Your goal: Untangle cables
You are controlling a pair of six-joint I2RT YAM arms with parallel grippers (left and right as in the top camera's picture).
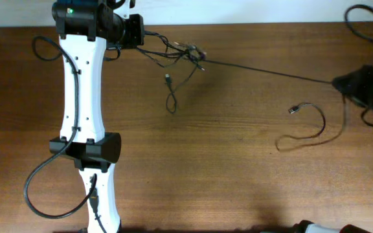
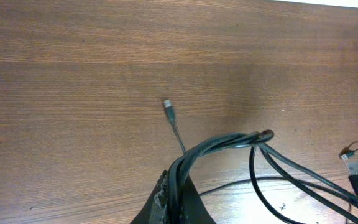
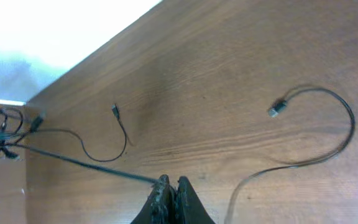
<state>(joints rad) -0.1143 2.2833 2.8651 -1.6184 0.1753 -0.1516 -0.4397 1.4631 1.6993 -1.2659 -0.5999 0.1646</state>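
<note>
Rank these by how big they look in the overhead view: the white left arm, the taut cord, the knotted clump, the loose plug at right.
1. White left arm, largest by far.
2. Taut cord, long but very thin.
3. Knotted clump, more compact; its rank against the cord is unsure.
4. Loose plug, smallest.

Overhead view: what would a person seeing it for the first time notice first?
First, the taut cord, running in a straight line across the top part of the table from the knotted clump to the shut right gripper. Then the clump itself, next to the left gripper, which pinches strands of it. A loose strand with a small plug curls on the wood near the right gripper.
</note>
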